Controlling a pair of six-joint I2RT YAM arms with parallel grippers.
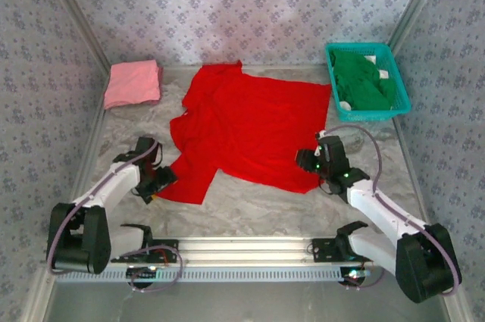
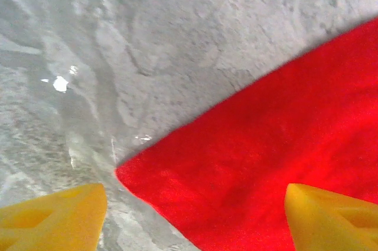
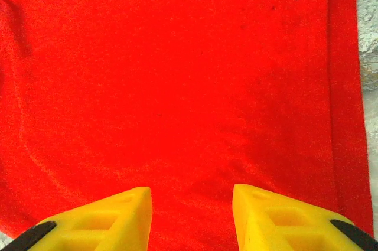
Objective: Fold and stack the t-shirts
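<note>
1. Left gripper (image 1: 158, 180) sits at the near left corner of the red t-shirt (image 1: 250, 129). Its jaws are spread wide with nothing clamped.
2. From the left wrist, the tip of that corner lies flat on the table (image 2: 177, 38), between the two yellow fingers (image 2: 53, 215).
3. Right gripper (image 1: 305, 161) is at the red t-shirt's near right edge. Its jaws are parted to a narrower gap, and the cloth lies flat beneath them, not pinched.
4. The red t-shirt is spread open, with wrinkles along its far left side.
5. The pink t-shirt (image 1: 132, 83) lies folded, off the red t-shirt's far left corner and apart from it.
6. The green t-shirt (image 1: 364, 79) is bunched inside the teal basket (image 1: 362, 48), just beyond the red t-shirt's far right corner.
</note>
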